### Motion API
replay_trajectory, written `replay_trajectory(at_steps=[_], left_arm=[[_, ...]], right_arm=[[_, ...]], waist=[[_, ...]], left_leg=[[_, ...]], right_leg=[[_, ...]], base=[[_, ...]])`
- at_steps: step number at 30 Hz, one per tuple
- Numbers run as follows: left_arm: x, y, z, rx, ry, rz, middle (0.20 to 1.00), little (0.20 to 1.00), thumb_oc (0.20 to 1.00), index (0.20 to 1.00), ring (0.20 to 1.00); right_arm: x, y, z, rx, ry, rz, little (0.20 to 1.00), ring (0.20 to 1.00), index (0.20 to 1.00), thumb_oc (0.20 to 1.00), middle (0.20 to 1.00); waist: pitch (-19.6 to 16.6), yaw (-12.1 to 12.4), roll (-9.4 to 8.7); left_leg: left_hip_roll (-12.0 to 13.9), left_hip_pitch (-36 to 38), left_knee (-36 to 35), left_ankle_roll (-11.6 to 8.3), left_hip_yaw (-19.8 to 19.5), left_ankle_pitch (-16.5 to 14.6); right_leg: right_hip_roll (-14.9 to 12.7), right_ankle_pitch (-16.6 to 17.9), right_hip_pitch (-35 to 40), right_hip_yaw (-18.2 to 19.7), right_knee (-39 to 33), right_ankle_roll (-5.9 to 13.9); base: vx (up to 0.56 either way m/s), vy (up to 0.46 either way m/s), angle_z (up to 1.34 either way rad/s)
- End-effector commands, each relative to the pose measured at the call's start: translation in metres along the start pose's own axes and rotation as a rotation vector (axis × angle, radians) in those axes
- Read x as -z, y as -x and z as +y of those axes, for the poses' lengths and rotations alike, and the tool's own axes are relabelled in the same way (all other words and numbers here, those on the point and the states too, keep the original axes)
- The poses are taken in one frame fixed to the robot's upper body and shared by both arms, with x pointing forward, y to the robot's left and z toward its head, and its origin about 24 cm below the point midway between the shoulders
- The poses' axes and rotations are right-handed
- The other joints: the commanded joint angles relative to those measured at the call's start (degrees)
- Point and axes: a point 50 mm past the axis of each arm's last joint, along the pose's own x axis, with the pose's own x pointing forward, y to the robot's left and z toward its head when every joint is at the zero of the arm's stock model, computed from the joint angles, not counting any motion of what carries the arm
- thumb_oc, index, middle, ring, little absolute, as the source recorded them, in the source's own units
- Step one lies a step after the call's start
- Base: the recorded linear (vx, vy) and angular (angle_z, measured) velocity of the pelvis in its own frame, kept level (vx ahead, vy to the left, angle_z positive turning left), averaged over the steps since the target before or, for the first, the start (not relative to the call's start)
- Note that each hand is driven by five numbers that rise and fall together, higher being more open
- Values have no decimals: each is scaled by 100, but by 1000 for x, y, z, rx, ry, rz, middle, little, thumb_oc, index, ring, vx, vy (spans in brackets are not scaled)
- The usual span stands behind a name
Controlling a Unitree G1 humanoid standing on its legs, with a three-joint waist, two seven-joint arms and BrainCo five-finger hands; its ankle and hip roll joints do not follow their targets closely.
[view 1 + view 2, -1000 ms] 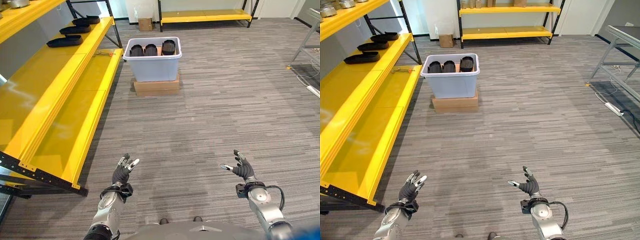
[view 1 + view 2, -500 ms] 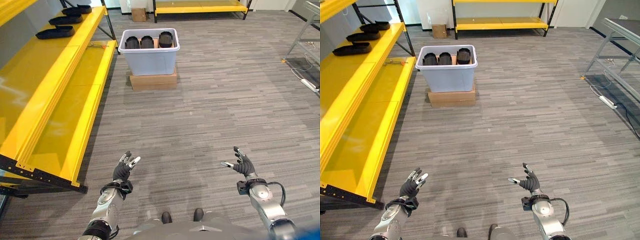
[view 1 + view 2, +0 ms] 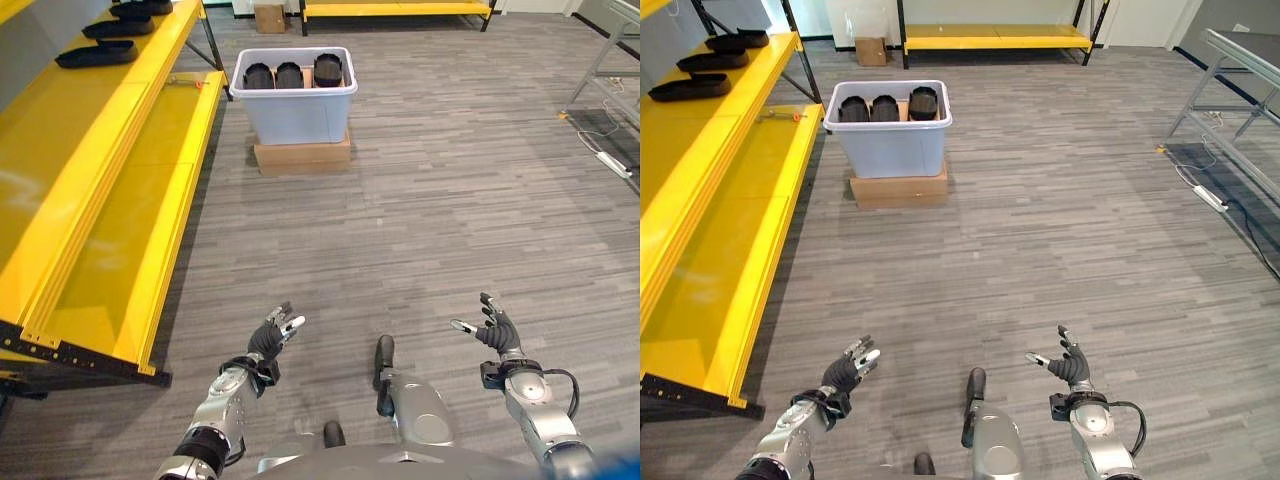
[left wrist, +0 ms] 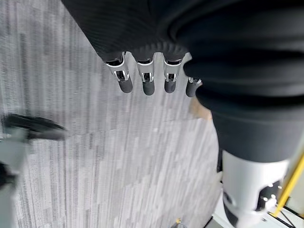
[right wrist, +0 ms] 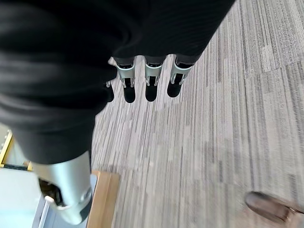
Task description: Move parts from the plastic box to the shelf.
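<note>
Approach step: I hold left hand (image 3: 272, 338) and right hand (image 3: 493, 330) relaxed, empty; parts (image 3: 290, 75) sit in plastic box (image 3: 296, 118) well ahead beside shelf (image 3: 95, 160); next I walk closer, then reach in

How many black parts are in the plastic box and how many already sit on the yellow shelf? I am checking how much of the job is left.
Black parts in the plastic box: 3
Black parts on the yellow shelf: 3
Total: 6
</note>
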Motion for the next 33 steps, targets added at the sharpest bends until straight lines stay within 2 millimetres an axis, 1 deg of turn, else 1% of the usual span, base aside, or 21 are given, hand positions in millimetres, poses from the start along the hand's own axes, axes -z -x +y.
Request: replay_trajectory(at_steps=[1,2,3,8,9,12,13,15,16,17,18,20,21,23,24,25,28,29,30,31,33], left_arm=[[-11,-3,-13,102,-154,-45,1000,1000,1000,1000,1000],[-6,-4,-21,123,-161,-29,1000,1000,1000,1000,1000],[-6,-5,-24,130,-153,-21,1000,1000,1000,1000,1000],[8,-5,-33,208,-19,76,1000,1000,1000,1000,1000],[12,-4,-36,207,24,86,1000,1000,1000,1000,1000],[13,-3,-28,151,30,79,1000,1000,1000,1000,1000],[15,-3,-20,107,60,83,1000,1000,1000,1000,1000],[16,-3,-14,74,75,82,1000,1000,1000,1000,1000],[17,-2,-10,49,85,75,1000,1000,1000,1000,1000],[18,-2,-5,23,91,66,1000,1000,1000,1000,1000],[17,-2,-3,13,92,61,1000,1000,1000,1000,1000],[17,-2,-2,3,95,59,1000,1000,1000,1000,1000],[13,-3,1,-18,111,44,1000,1000,1000,1000,1000],[11,-2,2,-31,135,27,1000,1000,1000,1000,1000],[13,-1,4,-49,153,20,1000,1000,1000,1000,1000],[14,-1,4,-55,155,19,1000,1000,1000,1000,1000],[15,0,6,-98,168,13,1000,1000,1000,1000,1000],[16,0,6,-104,175,14,1000,1000,1000,1000,1000],[17,1,8,-119,190,13,1000,1000,1000,1000,1000],[20,3,11,-135,204,14,1000,1000,1000,1000,1000],[23,5,13,-156,221,13,1000,1000,1000,1000,1000]], right_arm=[[-28,-11,-16,77,-26,-136,1000,1000,1000,1000,1000],[-26,-8,-22,107,-26,-133,1000,1000,1000,1000,1000],[-28,-9,-24,117,-21,-140,1000,1000,1000,1000,1000],[-28,-12,-31,128,-27,-124,1000,1000,1000,1000,1000],[-28,-14,-41,142,-26,-107,1000,1000,1000,1000,1000],[-28,-15,-49,138,0,-107,1000,1000,1000,1000,1000],[-28,-15,-53,137,22,-111,1000,1000,1000,1000,1000],[-28,-14,-56,137,26,-117,1000,1000,1000,1000,1000],[-28,-14,-58,136,31,-122,1000,1000,1000,1000,1000],[-28,-13,-59,137,40,-127,1000,1000,1000,1000,1000],[-28,-12,-59,140,44,-128,1000,1000,1000,1000,1000],[-27,-12,-59,139,47,-126,1000,1000,1000,1000,1000],[-28,-12,-58,139,43,-131,1000,1000,1000,1000,1000],[-30,-14,-53,123,50,-138,1000,1000,1000,1000,1000],[-32,-15,-47,107,66,-140,1000,1000,1000,1000,1000],[-32,-15,-46,103,70,-141,1000,1000,1000,1000,1000],[-31,-13,-38,81,86,-134,1000,1000,1000,1000,1000],[-31,-13,-37,77,90,-132,1000,1000,1000,1000,1000],[-30,-12,-35,67,100,-130,1000,1000,1000,1000,1000],[-28,-11,-35,58,103,-128,1000,1000,1000,1000,1000],[-27,-10,-33,48,106,-127,1000,1000,1000,1000,1000]], waist=[[-130,-109,-58],[-235,-238,-99],[-355,-237,-158],[-518,-234,-162],[-638,-248,-99],[-740,-266,-13],[-791,-277,57],[-787,-270,72],[-764,-262,55],[-708,-234,-12],[-635,-193,-84],[-597,-181,-85],[-402,-98,-95],[-324,-54,-128],[-324,-53,-161],[-327,-52,-158],[-375,-17,-123],[-380,-2,-113],[-384,62,-71],[-375,105,-45],[-379,132,-37]], left_leg=[[116,38,-135,-312,1,-304],[113,93,-129,-292,-88,-362],[92,129,-100,-309,5,-432],[115,197,53,-345,104,-553],[146,282,225,-421,139,-651],[235,248,664,-600,185,-354],[407,66,1385,-850,273,221],[542,-206,2144,-1031,365,619],[664,-425,2737,-1154,442,862],[857,-944,3833,-1298,500,1145],[1012,-1388,4589,-1332,552,1218],[1097,-1605,4875,-1348,548,1251],[1564,-2321,5468,-1370,504,1063],[1672,-2356,4606,-1187,735,807],[1661,-2176,3631,-1101,963,749],[1638,-2153,3297,-1101,984,781],[1439,-2047,1210,-1155,835,1092],[1437,-2037,1018,-1174,771,1149],[1510,-2080,566,-1198,643,1456],[1611,-2068,337,-1267,527,1612],[1762,-2111,107,-1313,482,1699]], right_leg=[[290,897,154,481,-129,75],[386,954,248,819,-163,63],[377,947,375,720,-181,25],[401,757,573,559,-159,-146],[535,617,703,486,-214,-310],[680,452,807,418,-256,-478],[803,312,902,363,-286,-652],[853,178,1020,341,-298,-788],[877,73,1115,333,-300,-889],[881,-69,1266,371,-297,-1032],[859,-134,1408,401,-303,-1098],[879,-169,1467,402,-303,-1134],[969,-331,1819,483,-317,-1198],[929,-413,1988,535,-350,-1159],[869,-448,2071,585,-400,-1103],[857,-453,2092,596,-411,-1081],[751,-482,2219,641,-484,-903],[747,-490,2240,654,-493,-886],[766,-460,2226,696,-493,-889],[758,-506,2293,725,-486,-871],[720,-559,2321,738,-434,-854]], base=[[551,-275,19],[744,-396,67],[554,-317,100],[293,-193,31],[406,-287,-5],[278,-257,-8],[207,-279,-16],[186,-274,-6],[208,-329,-5],[191,-346,-11],[141,-272,-10],[121,-170,2],[220,-176,-13],[236,-35,-29],[187,100,-32],[192,147,-35],[189,189,4],[175,161,-3],[183,142,-14],[190,145,-19],[219,159,-26]])
